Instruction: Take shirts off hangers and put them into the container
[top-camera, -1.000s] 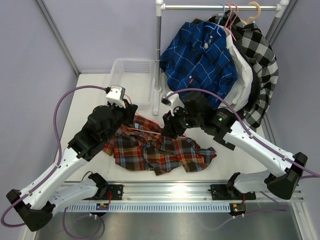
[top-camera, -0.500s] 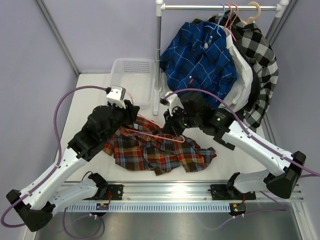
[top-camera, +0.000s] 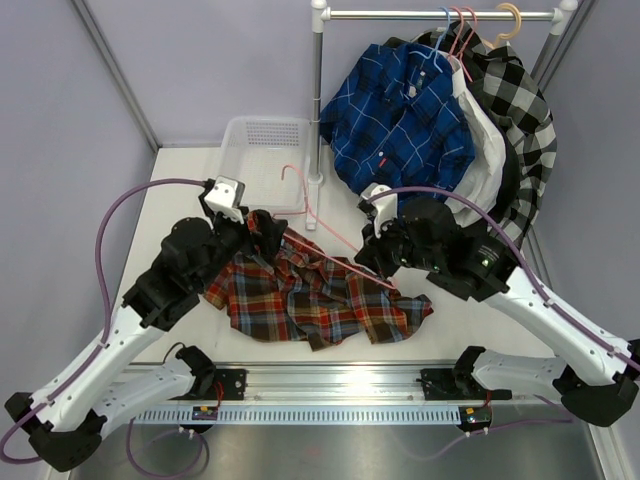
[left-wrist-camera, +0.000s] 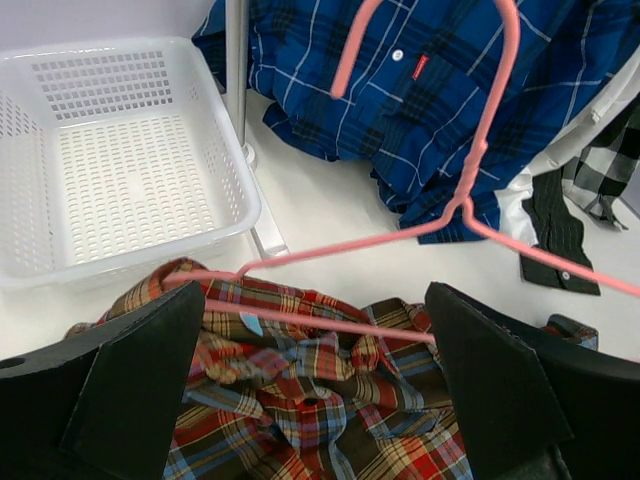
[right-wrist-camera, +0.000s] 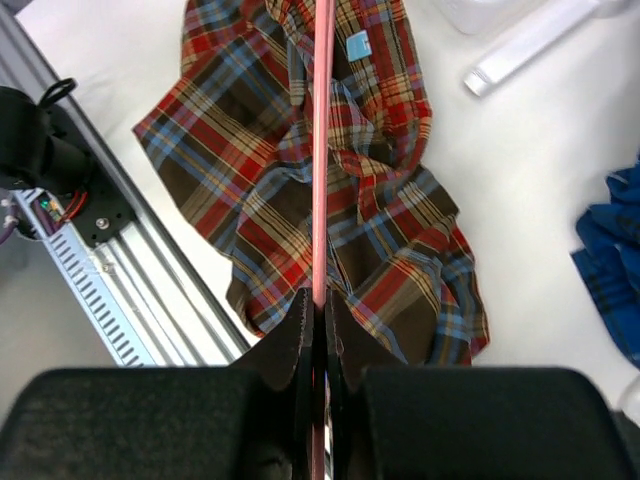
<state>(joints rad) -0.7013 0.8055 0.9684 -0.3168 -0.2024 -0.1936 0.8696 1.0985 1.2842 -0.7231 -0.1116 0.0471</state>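
Note:
The red-orange plaid shirt (top-camera: 310, 300) (left-wrist-camera: 320, 400) (right-wrist-camera: 280, 130) lies crumpled on the table between the arms. My right gripper (top-camera: 380, 260) (right-wrist-camera: 321, 300) is shut on a pink hanger (top-camera: 325, 228) (left-wrist-camera: 480, 150) (right-wrist-camera: 321, 150). The hanger is held tilted above the shirt, with its hook over the near edge of the white container (top-camera: 232, 160) (left-wrist-camera: 130, 180). My left gripper (top-camera: 262, 232) (left-wrist-camera: 315, 300) is open just above the shirt's collar, holding nothing. The royal blue shirt (top-camera: 400, 120) (left-wrist-camera: 420, 100) hangs on the rack.
The rack's upright pole (top-camera: 317, 100) (left-wrist-camera: 236, 70) stands right of the basket. A white shirt (top-camera: 485, 150) and a black-and-white checked shirt (top-camera: 520, 110) hang behind the blue one, on hangers (top-camera: 455, 30) over the rail. A metal rail runs along the table's near edge.
My left gripper opened and let go of the pink hanger. My right gripper shut on the pink hanger and drew it up and to the right, away from my left gripper.

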